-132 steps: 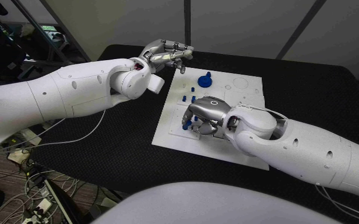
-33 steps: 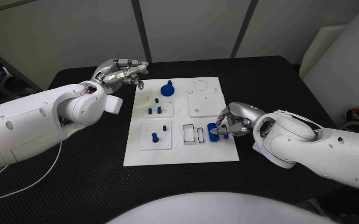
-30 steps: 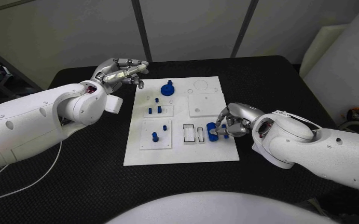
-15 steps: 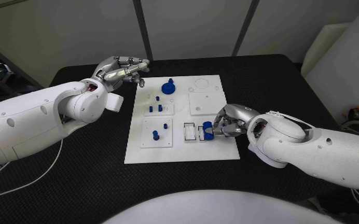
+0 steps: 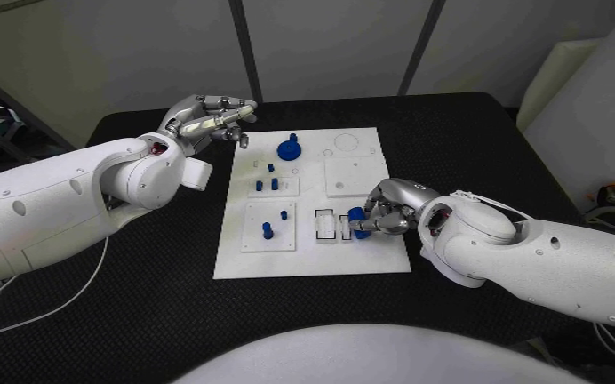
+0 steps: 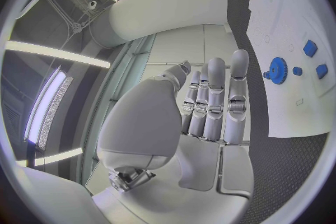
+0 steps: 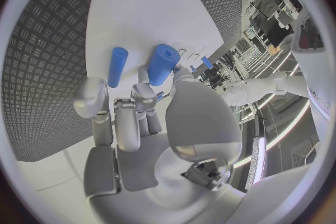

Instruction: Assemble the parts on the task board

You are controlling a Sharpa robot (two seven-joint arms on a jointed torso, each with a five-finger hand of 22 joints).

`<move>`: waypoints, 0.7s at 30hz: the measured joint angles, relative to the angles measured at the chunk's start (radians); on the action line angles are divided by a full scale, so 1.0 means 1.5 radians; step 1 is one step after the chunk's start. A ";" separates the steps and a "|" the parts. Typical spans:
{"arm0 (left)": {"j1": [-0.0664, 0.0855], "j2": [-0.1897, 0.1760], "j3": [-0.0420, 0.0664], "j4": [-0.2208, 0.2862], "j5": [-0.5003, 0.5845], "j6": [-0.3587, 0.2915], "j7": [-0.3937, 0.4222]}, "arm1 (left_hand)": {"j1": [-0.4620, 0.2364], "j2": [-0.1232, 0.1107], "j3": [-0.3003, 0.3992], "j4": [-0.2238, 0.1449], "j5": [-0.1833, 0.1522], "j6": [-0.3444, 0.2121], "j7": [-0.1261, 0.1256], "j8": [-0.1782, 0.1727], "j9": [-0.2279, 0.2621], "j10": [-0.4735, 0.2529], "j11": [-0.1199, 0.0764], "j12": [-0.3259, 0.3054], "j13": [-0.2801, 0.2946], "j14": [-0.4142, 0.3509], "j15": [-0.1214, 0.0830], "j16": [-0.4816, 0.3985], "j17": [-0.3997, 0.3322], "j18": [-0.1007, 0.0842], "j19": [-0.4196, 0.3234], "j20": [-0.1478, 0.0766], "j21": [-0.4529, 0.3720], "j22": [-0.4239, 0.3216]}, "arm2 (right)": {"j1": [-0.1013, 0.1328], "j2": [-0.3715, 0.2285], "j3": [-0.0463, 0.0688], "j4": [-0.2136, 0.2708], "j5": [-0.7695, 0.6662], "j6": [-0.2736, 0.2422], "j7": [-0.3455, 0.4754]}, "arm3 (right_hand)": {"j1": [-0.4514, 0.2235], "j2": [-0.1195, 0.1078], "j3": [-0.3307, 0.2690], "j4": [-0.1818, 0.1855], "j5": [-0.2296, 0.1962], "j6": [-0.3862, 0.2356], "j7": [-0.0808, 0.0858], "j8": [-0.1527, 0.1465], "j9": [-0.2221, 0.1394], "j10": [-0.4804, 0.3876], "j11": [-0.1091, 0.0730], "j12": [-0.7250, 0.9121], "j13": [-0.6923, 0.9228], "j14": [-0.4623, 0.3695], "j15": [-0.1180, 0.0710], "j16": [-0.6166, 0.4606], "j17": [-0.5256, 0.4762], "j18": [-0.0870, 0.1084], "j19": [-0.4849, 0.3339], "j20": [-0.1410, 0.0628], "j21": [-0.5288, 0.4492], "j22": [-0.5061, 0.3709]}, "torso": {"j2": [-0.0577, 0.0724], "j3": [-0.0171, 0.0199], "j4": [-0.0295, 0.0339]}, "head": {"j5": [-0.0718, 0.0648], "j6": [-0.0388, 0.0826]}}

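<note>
**Blue cylinder part pinched by the right robot hand at the lower right of the white task board**

The short blue cylinder part [image 5: 357,223] sits a little right of centre in the head view, between the fingertips of the right robot hand [image 5: 388,209], which grips it just over the lower right area of the white rectangular task board [image 5: 312,255]. The silver hand and its white arm reach in from the right edge and cover that edge of the board. In the right wrist view the same thick blue cylinder [image 7: 162,65] is held against the fingers [image 7: 143,95], and one slimmer blue peg [image 7: 117,66] stands just beside it; whether the peg is also held I cannot tell.

The left robot hand [image 5: 211,120] hangs at the upper left of the head view, over the black textured worktop [image 5: 154,277], beside the board's upper left corner and apart from it. It holds nothing, its fingers straight and close together, as the left wrist view [image 6: 210,106] also shows.

Counted on the board in the head view: one blue gear with a knob [image 5: 290,148] near the top, two small blue pegs [image 5: 272,183] on the raised tile below it and one just above that tile, two more blue pegs [image 5: 268,229] on the lower left tile, and two empty rectangular slots [image 5: 325,225] immediately left of the held cylinder. A plain white square tile [image 5: 353,176] lies above the right robot hand.
</note>
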 measured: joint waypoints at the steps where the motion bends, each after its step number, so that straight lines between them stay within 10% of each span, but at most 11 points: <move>1: 0.000 0.000 0.000 0.000 0.000 0.000 0.000 | 0.000 0.000 0.000 0.000 0.000 0.000 0.000 0.000 0.000 0.000 0.000 0.000 0.000 0.000 0.000 0.000 0.000 0.000 0.000 0.000 0.000 0.000 | 0.000 0.000 0.000 0.000 0.000 0.000 0.000 | 0.000 0.000 0.000 0.000 0.000 0.000 0.000 0.000 0.000 0.000 0.000 0.000 0.000 0.000 0.000 0.000 0.000 0.000 0.000 0.000 0.000 0.001 | 0.000 0.0000 -0.0001 | 0.000 0.000; 14: 0.000 0.001 0.000 0.000 0.000 0.002 -0.002 | 0.000 0.000 0.000 0.000 0.000 0.000 0.000 0.000 0.000 -0.002 -0.002 0.000 0.001 0.000 0.000 0.000 0.000 0.000 0.000 0.000 0.000 0.000 | 0.001 0.001 0.002 0.001 -0.002 0.008 -0.006 | 0.033 0.006 -0.014 -0.010 0.012 -0.010 0.000 0.016 0.012 0.000 0.000 -0.002 0.005 0.000 0.000 0.000 0.000 0.000 0.000 0.000 0.003 0.000 | 0.000 0.0000 -0.0003 | -0.001 0.000; 21: 0.000 0.002 0.000 0.000 0.000 0.002 -0.003 | 0.000 0.000 0.000 0.000 0.000 0.000 0.000 0.000 0.000 -0.002 -0.002 0.000 0.000 0.000 0.000 0.000 -0.001 0.000 0.000 0.000 0.000 -0.001 | 0.001 -0.006 0.002 0.008 0.016 0.005 -0.008 | 0.054 0.017 -0.018 -0.011 0.086 -0.006 -0.006 0.036 0.020 0.016 -0.009 0.023 0.038 0.000 0.000 0.006 0.000 0.000 0.004 -0.004 0.008 0.011 | 0.000 0.0000 -0.0004 | -0.001 0.000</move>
